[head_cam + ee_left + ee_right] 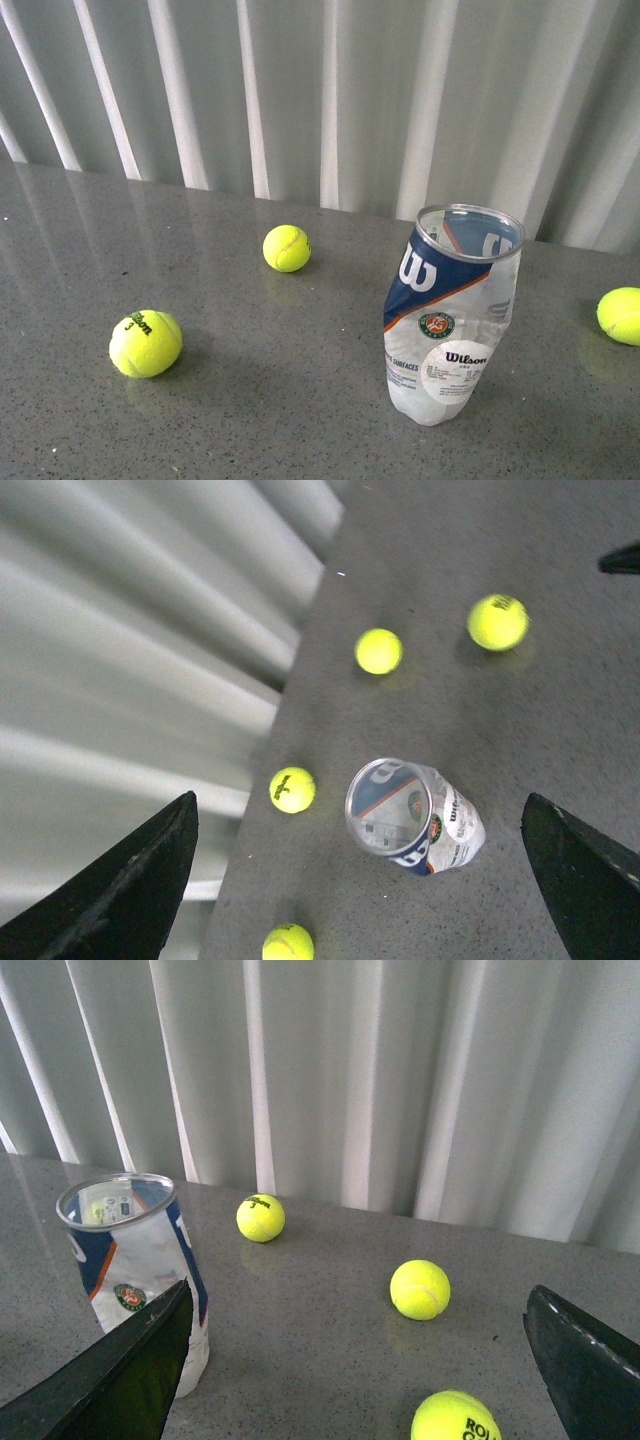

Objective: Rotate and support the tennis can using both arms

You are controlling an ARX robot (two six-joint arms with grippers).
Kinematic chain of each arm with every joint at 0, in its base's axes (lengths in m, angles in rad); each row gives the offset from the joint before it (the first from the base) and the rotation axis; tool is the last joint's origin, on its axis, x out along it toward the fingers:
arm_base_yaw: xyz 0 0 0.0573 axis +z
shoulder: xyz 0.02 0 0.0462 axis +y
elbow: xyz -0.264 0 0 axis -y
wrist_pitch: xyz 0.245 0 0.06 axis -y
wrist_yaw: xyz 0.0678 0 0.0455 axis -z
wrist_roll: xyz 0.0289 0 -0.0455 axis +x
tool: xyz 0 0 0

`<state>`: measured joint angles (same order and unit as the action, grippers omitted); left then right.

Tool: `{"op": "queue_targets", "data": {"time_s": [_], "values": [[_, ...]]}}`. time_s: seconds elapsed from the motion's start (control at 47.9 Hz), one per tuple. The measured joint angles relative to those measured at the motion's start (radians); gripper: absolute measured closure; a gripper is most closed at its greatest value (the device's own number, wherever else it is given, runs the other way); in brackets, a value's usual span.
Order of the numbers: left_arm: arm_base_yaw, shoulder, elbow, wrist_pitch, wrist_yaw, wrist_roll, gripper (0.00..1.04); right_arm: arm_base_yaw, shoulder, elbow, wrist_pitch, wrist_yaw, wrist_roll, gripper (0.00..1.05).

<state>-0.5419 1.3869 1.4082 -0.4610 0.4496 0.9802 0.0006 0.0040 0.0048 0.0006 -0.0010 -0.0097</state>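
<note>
The tennis can [450,310] stands upright on the grey table with its open metal rim up. Its clear wall is dented, and the navy Wilson label faces the front view. Neither arm shows in the front view. In the left wrist view the tennis can [412,818] is seen from well above, looking into its mouth. My left gripper [358,798] is open, with its fingers [120,900] far apart. In the right wrist view the tennis can [135,1250] stands beside one finger [110,1380], which hides its lower part. My right gripper [358,1285] is open and holds nothing.
Yellow-green tennis balls lie loose on the table: one [287,248] behind and left of the can, one [146,343] at front left, and one [620,315] at the right edge. A white pleated curtain [320,90] runs along the table's far edge.
</note>
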Motion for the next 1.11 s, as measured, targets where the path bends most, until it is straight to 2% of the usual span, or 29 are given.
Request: {"op": "queue_targets", "data": {"time_s": [0.146,0.23,0.251,0.313,0.376,0.459,0.543,0.71,1.106], "values": [[0.192,-0.199,-0.238,0.175,0.077,-0.217,0.07,0.0,0.0,0.0,0.0,0.0,0.0,0.07],[0.367,-0.334,-0.434,0.259,0.156,-0.371,0.07,0.0,0.0,0.0,0.0,0.0,0.0,0.07],[0.389,-0.37,-0.498,0.329,0.079,-0.454,0.1,0.0,0.0,0.0,0.0,0.0,0.0,0.07],[0.481,-0.463,-0.702,0.614,-0.249,-0.663,0.24,0.0,0.0,0.0,0.0,0.0,0.0,0.07],[0.523,-0.51,-0.826,0.752,-0.401,-0.805,0.35,0.0,0.0,0.0,0.0,0.0,0.0,0.07],[0.548,-0.554,-0.941,0.83,-0.466,-0.9,0.49,0.0,0.0,0.0,0.0,0.001,0.0,0.07],[0.542,-0.606,-1.041,0.865,-0.45,-0.946,0.69,0.0,0.0,0.0,0.0,-0.003,0.0,0.07],[0.542,-0.694,-1.152,0.895,-0.449,-0.969,1.02,0.0,0.0,0.0,0.0,0.001,0.0,0.07],[0.542,-0.867,-1.3,0.871,-0.45,-0.978,1.01,0.0,0.0,0.0,0.0,0.0,0.0,0.07]]}}
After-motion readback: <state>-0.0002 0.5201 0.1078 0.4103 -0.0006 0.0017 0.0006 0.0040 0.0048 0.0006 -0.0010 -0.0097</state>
